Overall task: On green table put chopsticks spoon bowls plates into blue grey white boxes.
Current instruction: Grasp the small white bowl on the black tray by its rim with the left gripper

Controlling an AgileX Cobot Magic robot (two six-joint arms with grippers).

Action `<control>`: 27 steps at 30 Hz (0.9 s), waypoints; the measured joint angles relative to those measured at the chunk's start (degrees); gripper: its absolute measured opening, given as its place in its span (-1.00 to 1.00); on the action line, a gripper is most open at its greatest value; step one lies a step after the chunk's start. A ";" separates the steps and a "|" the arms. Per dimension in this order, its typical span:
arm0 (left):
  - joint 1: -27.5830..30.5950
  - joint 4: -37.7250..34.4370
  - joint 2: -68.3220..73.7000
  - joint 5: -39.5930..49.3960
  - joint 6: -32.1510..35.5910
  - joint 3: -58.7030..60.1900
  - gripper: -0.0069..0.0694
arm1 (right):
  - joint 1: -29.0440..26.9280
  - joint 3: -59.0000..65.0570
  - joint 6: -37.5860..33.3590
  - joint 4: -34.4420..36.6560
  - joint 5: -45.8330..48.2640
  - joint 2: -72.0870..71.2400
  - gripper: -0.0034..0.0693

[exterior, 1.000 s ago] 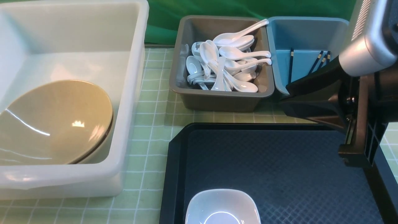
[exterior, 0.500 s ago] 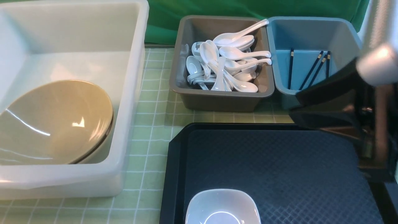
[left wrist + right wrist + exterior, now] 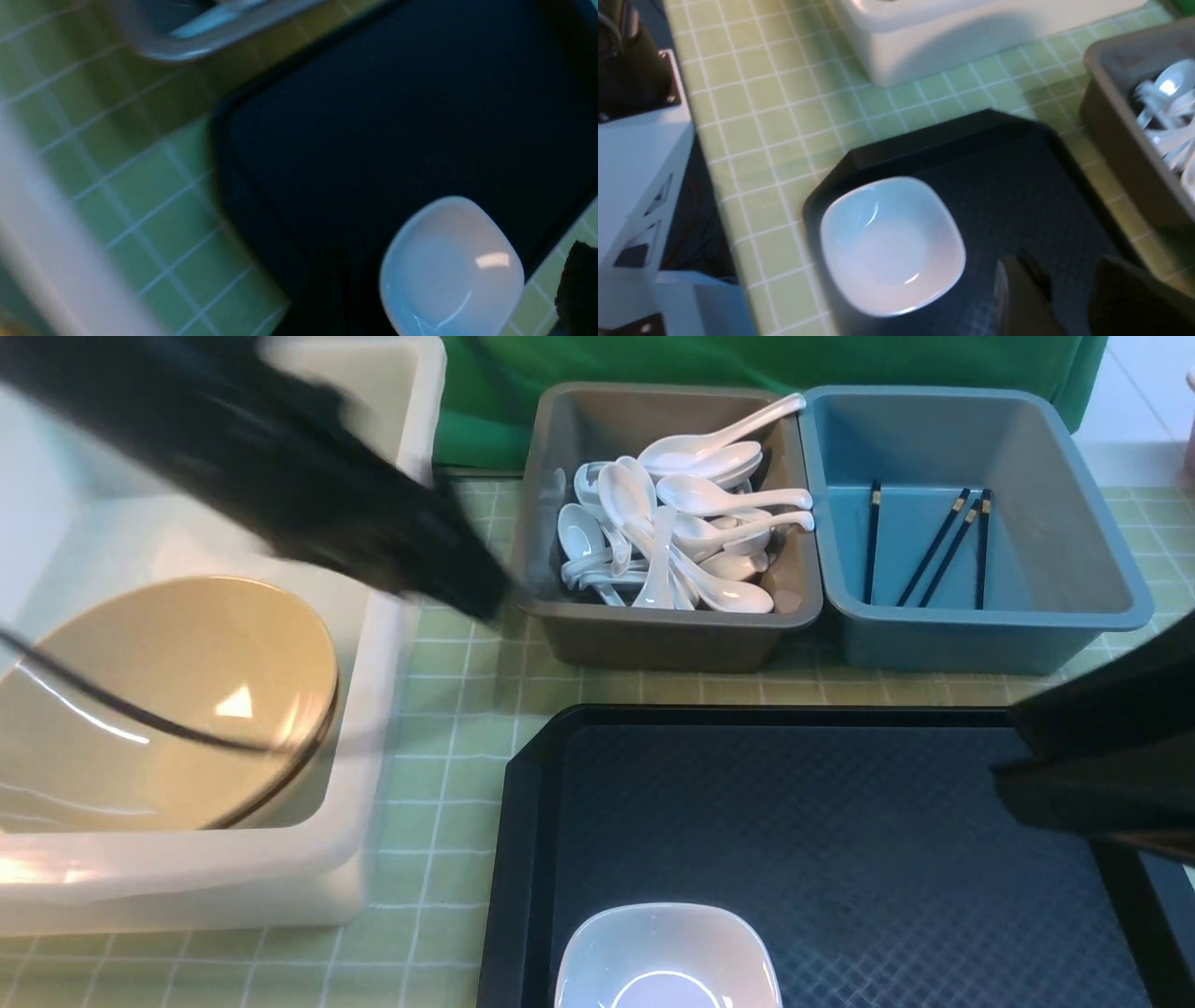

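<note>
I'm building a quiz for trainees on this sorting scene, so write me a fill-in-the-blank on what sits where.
1. The grey box is piled with white ___.
2. The blue box holds ___ chopsticks.
3. The white bowl sits on the ___ tray.
4. The tan plate lies in the white box, on the robot's ___ side.
Missing words: spoons; four; black; left.

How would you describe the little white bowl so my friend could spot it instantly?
Find the black tray in front of the grey box. Near its front left corner sits a small white bowl, alone. It is squarish with rounded corners, unlike the round tan dish in the white box.
</note>
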 joint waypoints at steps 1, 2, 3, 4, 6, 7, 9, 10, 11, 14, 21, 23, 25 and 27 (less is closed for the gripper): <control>-4.76 1.02 2.50 0.00 1.74 0.00 0.68 | 0.00 0.00 0.07 0.00 0.44 0.00 -0.28; -6.64 2.05 4.23 0.00 2.44 0.00 0.68 | 0.00 0.00 0.12 0.00 0.89 0.00 -0.28; -8.44 2.87 5.55 0.00 2.93 0.00 0.68 | 0.00 0.00 0.19 0.00 1.16 0.00 -0.27; -12.17 5.25 8.61 -0.07 3.48 0.00 0.67 | 0.00 0.00 0.19 0.00 1.54 0.00 -0.27; -16.39 8.84 12.40 -0.23 3.70 0.00 0.63 | 0.00 0.00 0.23 0.00 2.54 0.00 -0.26; -18.01 10.75 14.37 -0.30 3.82 0.00 0.63 | 0.00 0.00 0.23 0.00 2.99 0.00 -0.26; -20.55 13.47 17.96 -0.53 3.95 0.00 0.63 | 0.00 0.00 0.23 0.00 4.04 0.00 -0.26; -21.47 14.24 19.52 -0.74 3.95 0.00 0.61 | 0.00 0.00 0.23 0.00 4.47 0.00 -0.26; -22.05 14.51 20.67 -0.80 3.95 0.00 0.59 | 0.00 0.00 0.23 0.00 4.71 0.00 -0.26; -23.14 14.57 24.00 -0.87 3.90 0.00 0.53 | 0.00 0.00 0.23 0.05 5.64 0.00 -0.26; -23.29 14.64 27.68 -1.30 1.47 -0.08 0.33 | 0.00 0.00 0.23 0.17 6.00 0.00 -0.26; -23.29 13.98 27.80 -1.30 1.40 -0.08 0.15 | 0.00 0.00 0.23 0.17 5.94 0.00 -0.26; -23.29 13.22 27.93 -1.30 1.40 -0.08 -0.05 | 0.00 0.00 0.23 0.17 5.86 0.00 -0.26; -23.29 12.77 28.05 -1.30 1.72 -0.08 -0.36 | 0.00 0.00 0.23 0.17 5.47 0.00 -0.26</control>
